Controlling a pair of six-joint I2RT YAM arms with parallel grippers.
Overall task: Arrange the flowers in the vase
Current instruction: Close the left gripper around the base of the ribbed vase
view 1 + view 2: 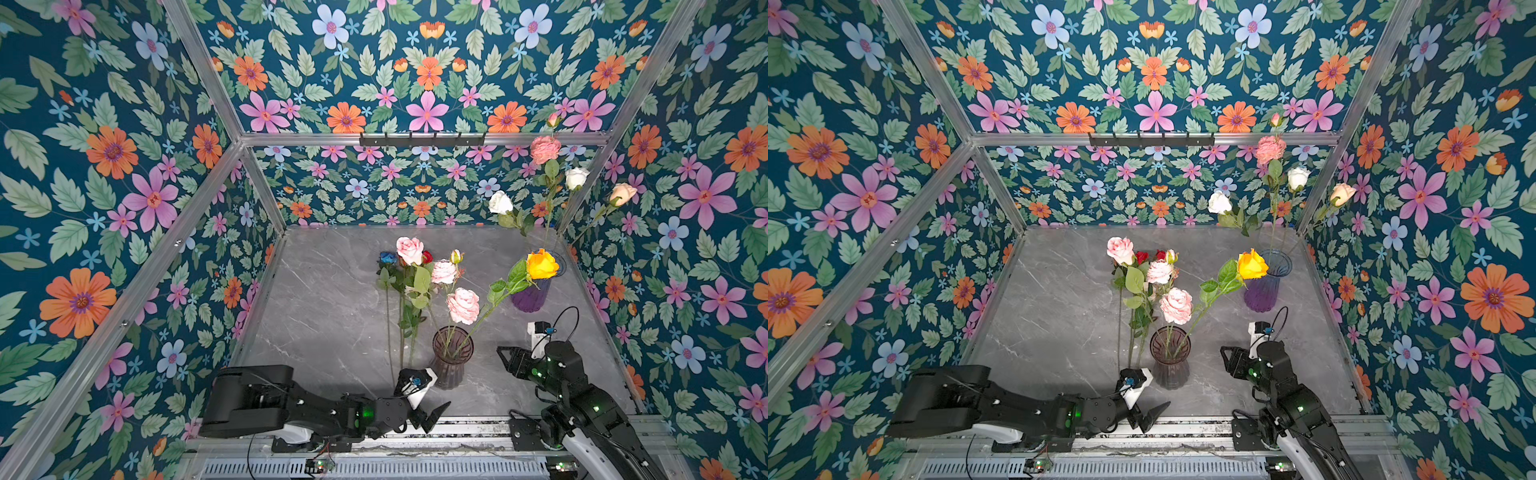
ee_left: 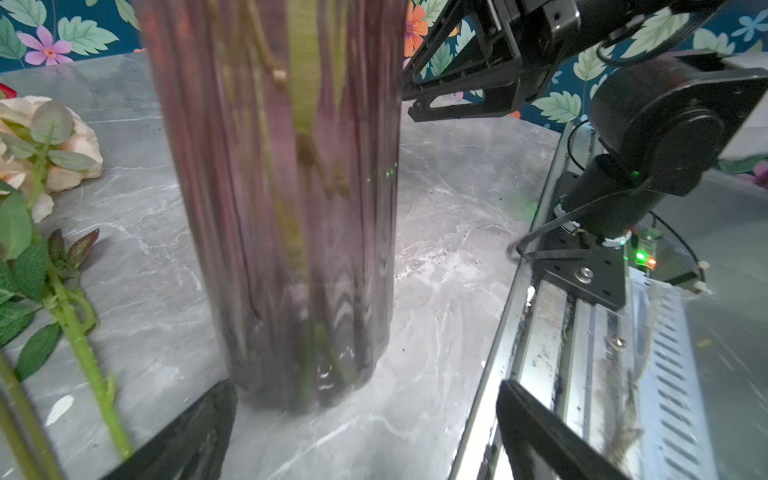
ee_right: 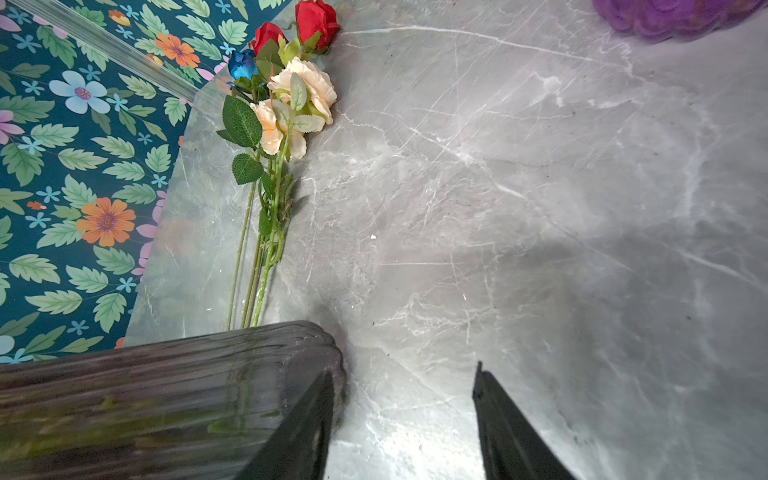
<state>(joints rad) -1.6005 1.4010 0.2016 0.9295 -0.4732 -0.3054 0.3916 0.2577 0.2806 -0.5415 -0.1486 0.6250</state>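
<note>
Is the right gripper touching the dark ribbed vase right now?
Apart. In both top views, bare marble table shows between the right gripper and the dark ribbed vase.

surface: grey marble tabletop [image 1: 324,299] | standing: smoky ribbed vase [image 1: 451,368] near front edge; purple vase [image 1: 530,298] back right | lying: loose flowers [image 1: 409,309] bunched left of smoky vase

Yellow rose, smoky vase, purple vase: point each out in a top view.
yellow rose [image 1: 541,264], in a top view, on the middle of its head.
smoky vase [image 1: 448,372], in a top view, on its ribbed outer wall.
purple vase [image 1: 529,298], in a top view, on its lower wall.
</note>
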